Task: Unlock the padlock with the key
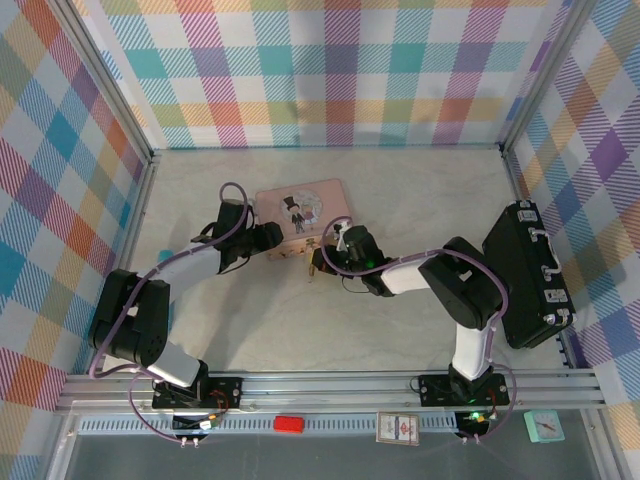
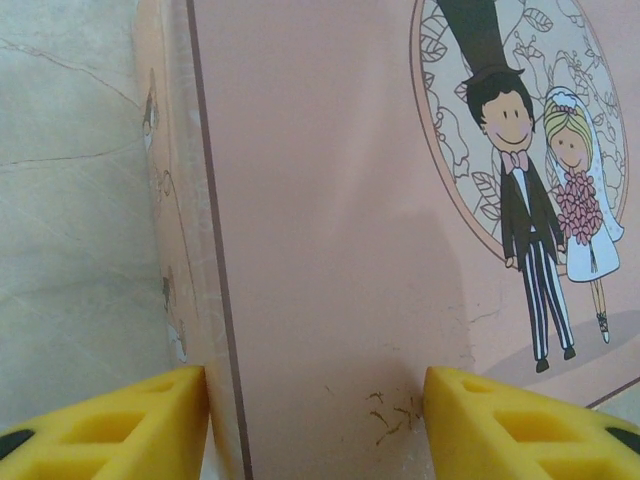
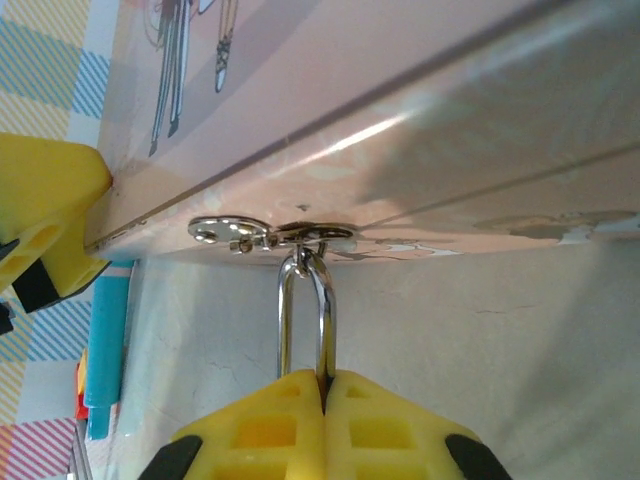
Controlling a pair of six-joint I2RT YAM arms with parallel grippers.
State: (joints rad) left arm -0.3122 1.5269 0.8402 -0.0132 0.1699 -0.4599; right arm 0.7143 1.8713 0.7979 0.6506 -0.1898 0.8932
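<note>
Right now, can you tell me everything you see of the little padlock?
Of the padlock I can see the shackle: a thin, shiny silver metal U, closed and threaded through the silver clasp on the pink tin's front edge. It runs straight from the clasp to the right gripper, whose yellow fingers are shut together over its far end, hiding the body.

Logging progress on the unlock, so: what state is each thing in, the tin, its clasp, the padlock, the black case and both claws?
pink tin: lid down, closed.
clasp: fastened, shackle through it.
padlock: hanging from the clasp; body hidden, so locked or not is unclear.
black case: closed.
left claw: fingers apart astride the tin's edge; grip unclear.
right claw: shut at the shackle's lower end.
</note>
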